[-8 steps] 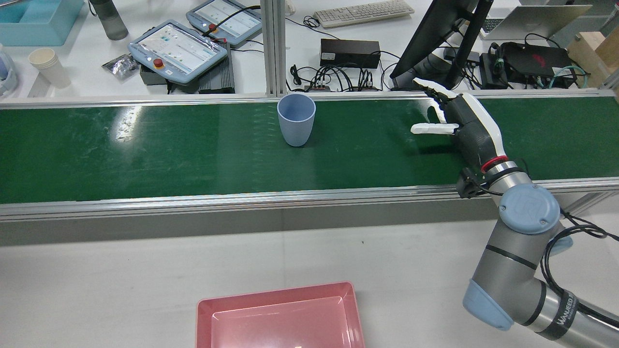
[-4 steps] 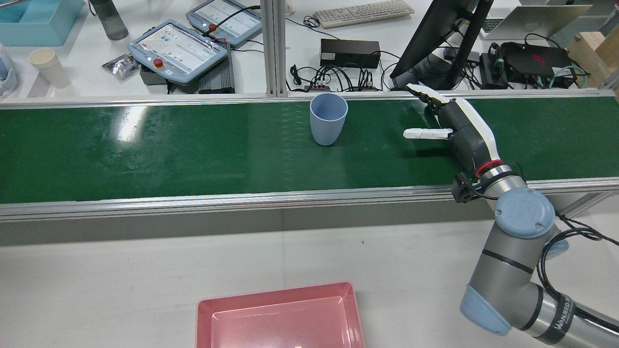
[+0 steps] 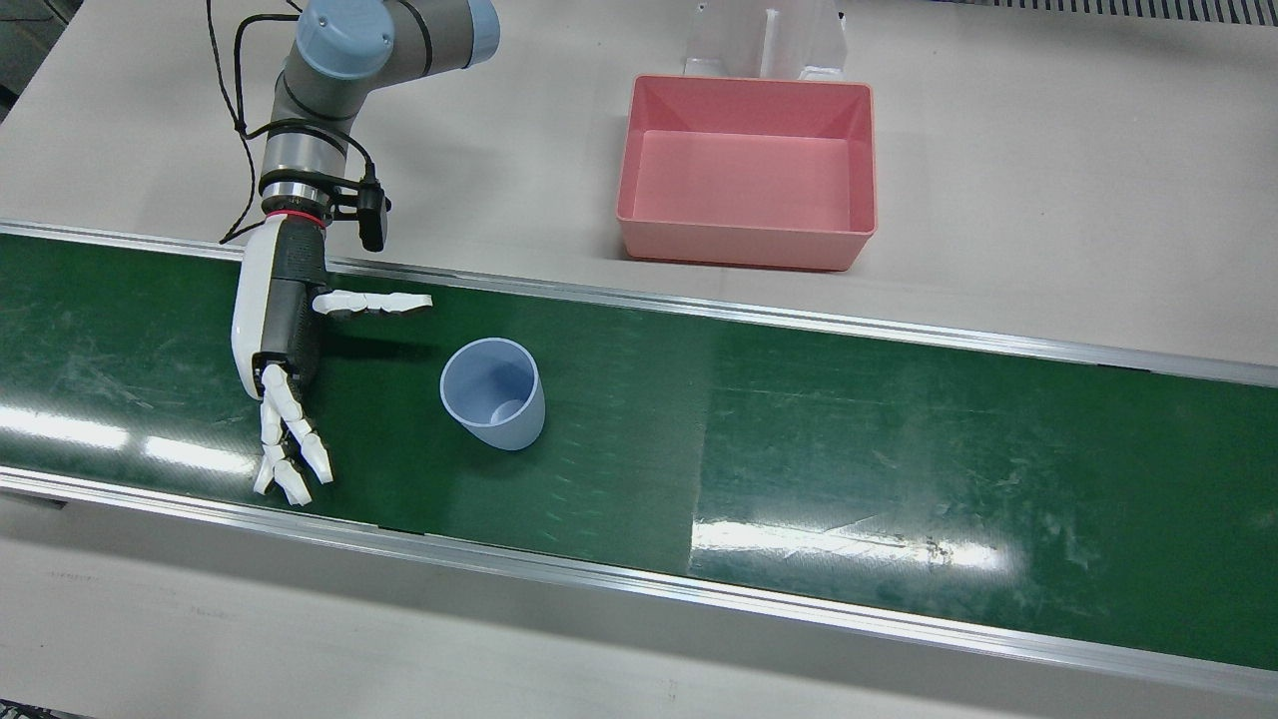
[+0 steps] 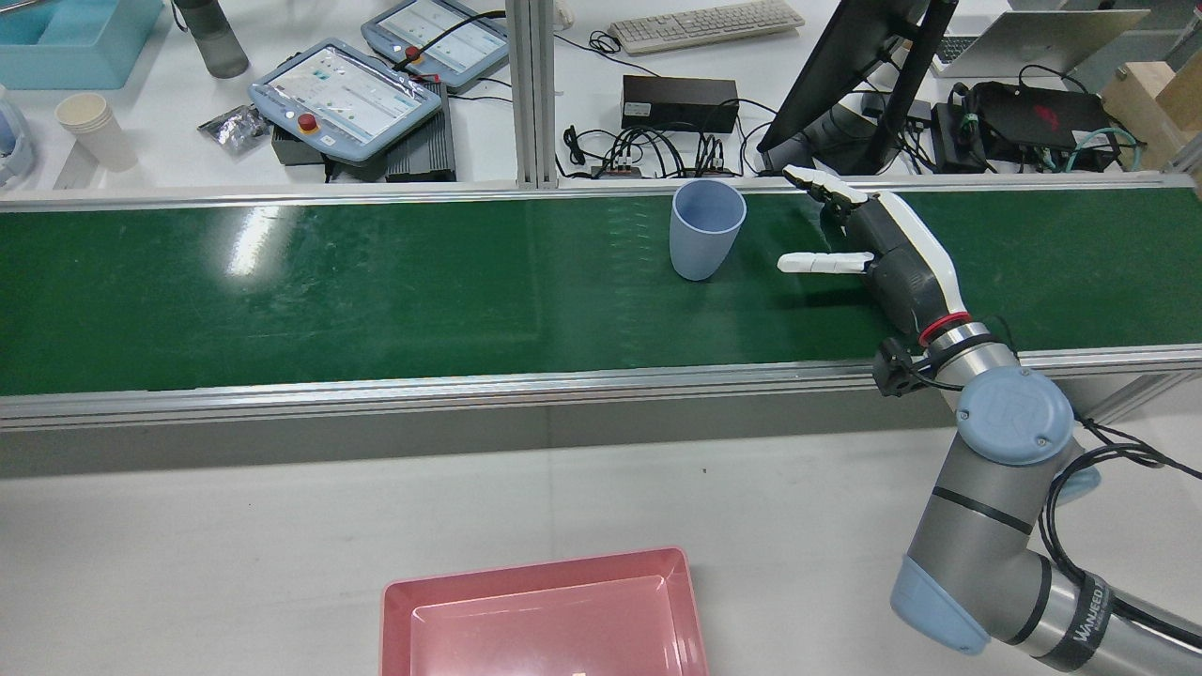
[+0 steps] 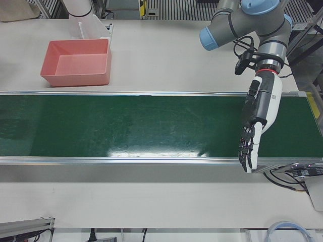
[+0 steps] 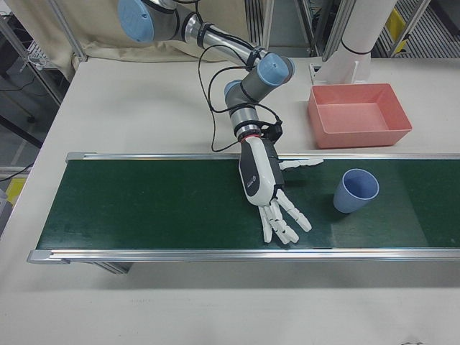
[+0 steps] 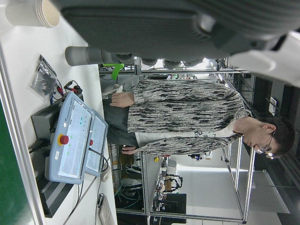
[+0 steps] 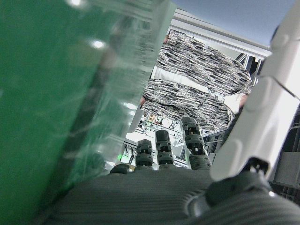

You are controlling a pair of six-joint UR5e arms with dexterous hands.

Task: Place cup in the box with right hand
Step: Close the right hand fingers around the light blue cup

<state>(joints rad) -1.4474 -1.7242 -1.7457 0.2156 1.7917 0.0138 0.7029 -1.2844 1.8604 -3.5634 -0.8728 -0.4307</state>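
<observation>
Step in hand, as I judge: waiting to grasp. My right hand point(image 4: 869, 246) low over belt point(image 4: 376, 291), spread, thumb out sideways toward cup point(image 4: 706, 230), holding nothing. Cup upright on belt, near hand, not touching. Box point(image 4: 545, 615) off belt, on table, well apart from cup.

Next move needs: hand around cup wall, close, lift, carry across belt edge to box.

Left-front view alone shows my left hand point(image 5: 258, 123): over belt, fingers straight, empty. Cup missing there. Front view shows cup hollow, empty.
</observation>
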